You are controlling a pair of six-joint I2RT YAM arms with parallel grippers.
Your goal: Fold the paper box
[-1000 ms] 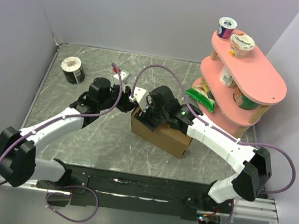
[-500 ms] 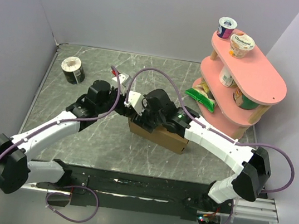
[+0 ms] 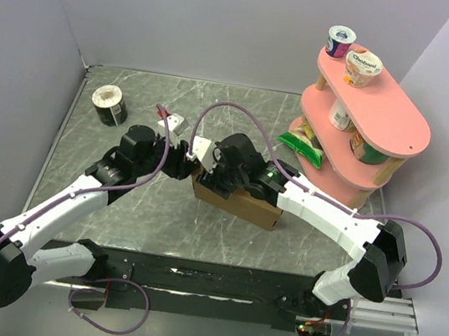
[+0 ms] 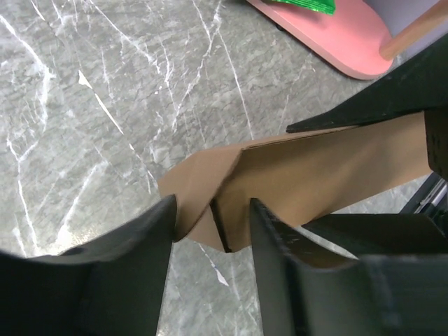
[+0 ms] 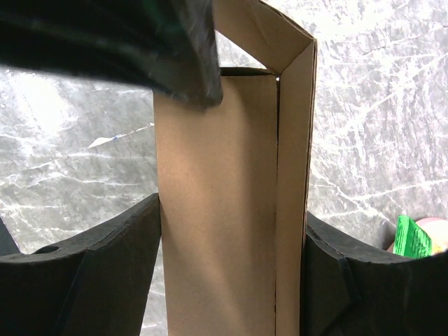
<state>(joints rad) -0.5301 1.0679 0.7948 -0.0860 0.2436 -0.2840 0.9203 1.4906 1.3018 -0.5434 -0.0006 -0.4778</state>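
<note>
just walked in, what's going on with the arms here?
Both arms are on the paper box. The right gripper clamps it, a finger against each side. The left gripper is at its left end, fingers either side of a corner flap; grip unclear. Box looks partly folded.

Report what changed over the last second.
The right gripper barely moved, clamped on the paper box, which now looks flatter. The left gripper drew back toward the near left, its fingers astride a corner flap. The pink shelf and yogurt cups stayed put.
</note>
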